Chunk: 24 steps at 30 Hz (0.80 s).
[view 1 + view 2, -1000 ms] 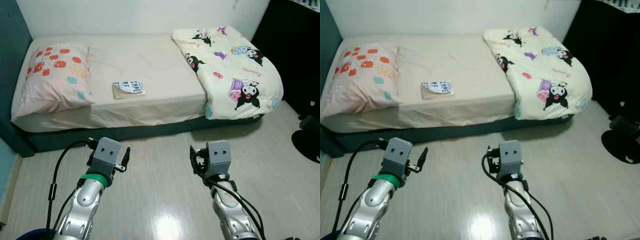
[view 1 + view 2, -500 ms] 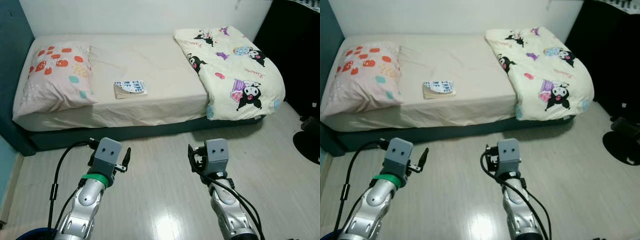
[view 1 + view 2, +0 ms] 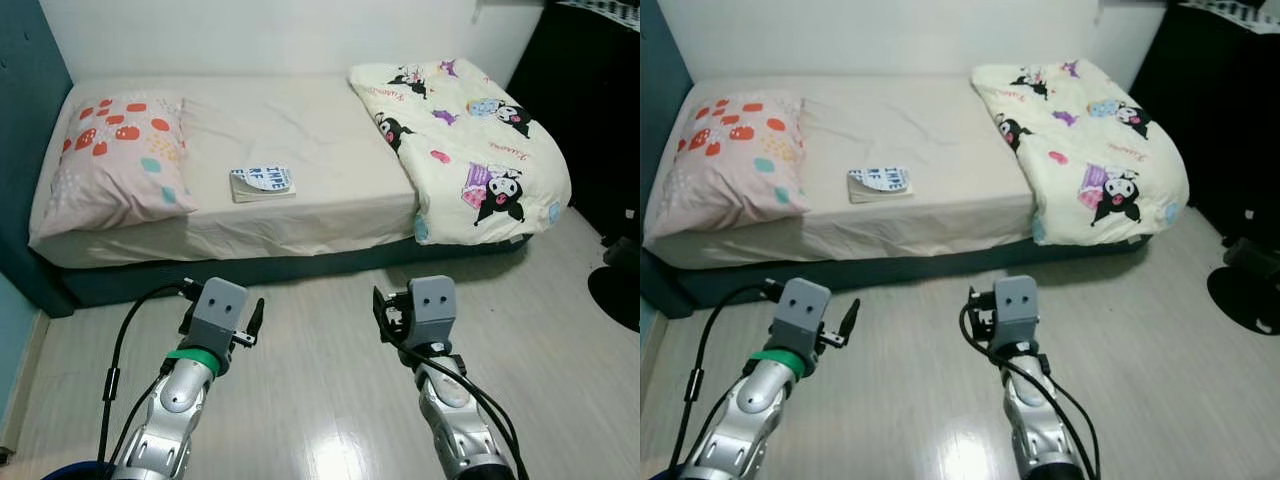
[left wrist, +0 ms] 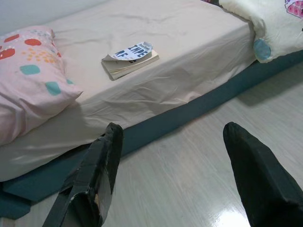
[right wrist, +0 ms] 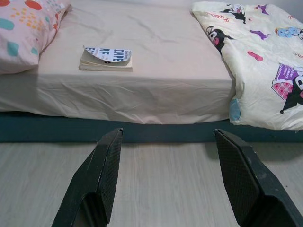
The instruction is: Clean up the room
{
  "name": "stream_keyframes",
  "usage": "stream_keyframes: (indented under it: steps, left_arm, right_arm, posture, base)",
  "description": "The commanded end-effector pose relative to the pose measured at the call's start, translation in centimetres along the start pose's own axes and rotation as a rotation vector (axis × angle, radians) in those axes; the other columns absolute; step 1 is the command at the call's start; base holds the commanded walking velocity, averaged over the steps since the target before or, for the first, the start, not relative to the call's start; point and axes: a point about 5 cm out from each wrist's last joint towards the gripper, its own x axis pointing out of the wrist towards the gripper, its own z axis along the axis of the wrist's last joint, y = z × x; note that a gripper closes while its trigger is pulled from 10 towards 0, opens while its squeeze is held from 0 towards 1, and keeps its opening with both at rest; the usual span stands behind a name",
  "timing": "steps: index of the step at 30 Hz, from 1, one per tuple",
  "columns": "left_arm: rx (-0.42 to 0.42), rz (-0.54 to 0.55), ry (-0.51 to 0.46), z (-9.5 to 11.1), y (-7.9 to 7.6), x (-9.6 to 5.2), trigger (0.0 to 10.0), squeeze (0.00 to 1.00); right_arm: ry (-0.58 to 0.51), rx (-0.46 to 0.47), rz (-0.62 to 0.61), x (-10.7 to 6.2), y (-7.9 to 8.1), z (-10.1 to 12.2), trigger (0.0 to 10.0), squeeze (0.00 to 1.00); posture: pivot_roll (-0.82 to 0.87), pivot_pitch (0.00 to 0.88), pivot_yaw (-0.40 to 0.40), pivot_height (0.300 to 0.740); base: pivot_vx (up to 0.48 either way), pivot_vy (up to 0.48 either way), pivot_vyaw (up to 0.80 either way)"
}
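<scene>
Facing a low bed (image 3: 300,215) across pale wood floor (image 3: 320,400), the robot holds both arms forward above the boards. Item one: book (image 3: 262,183), a soft-covered volume with blue lettering, lying flat on the cream sheet near the mattress's front edge, between the pillow and the quilt and well apart from both; its top cover curls upward. Its long axis runs along the bed's length, roughly parallel to the front edge, with one short end toward the pillow and the other toward the quilt. Item two: pillow (image 3: 118,160), pink with red and teal spots, at the robot's left end of the bed. Item three: quilt (image 3: 470,140), cartoon-printed, bunched over the right end and draping down the front side. Left gripper (image 4: 177,165): fingers spread wide, holding nothing, short of the bed. Right gripper (image 5: 173,177): fingers likewise spread, empty, aimed at the mattress front. Progress, as judged: the book remains loose on the sheet and the quilt lies unspread, so the likely tidying of both appears outstanding; whether either is meant to stay so cannot be settled. Neither gripper is near the book.
</scene>
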Motion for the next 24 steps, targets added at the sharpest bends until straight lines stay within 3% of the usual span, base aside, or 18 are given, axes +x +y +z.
stream_keyframes:
  steps: [1, 24]
  left_arm:
    - [0.0, -0.009, 0.017, -0.39, -0.33, -0.04, 10.0, 0.0]
    - [0.009, -0.015, 0.006, -0.25, -0.59, -0.06, 10.0, 0.0]
  right_arm:
    - [0.004, 0.007, -0.005, 0.02, -0.1, -0.17, 10.0, 0.0]
    - [0.008, 0.013, -0.001, 0.12, 0.16, -0.36, 10.0, 0.0]
  posture:
    - [-0.02, 0.018, 0.031, 0.74]
    - [0.0, 0.029, 0.024, 0.74]
  base:
    - [0.0, 0.0, 0.0]
    - [0.0, 0.0, 0.0]
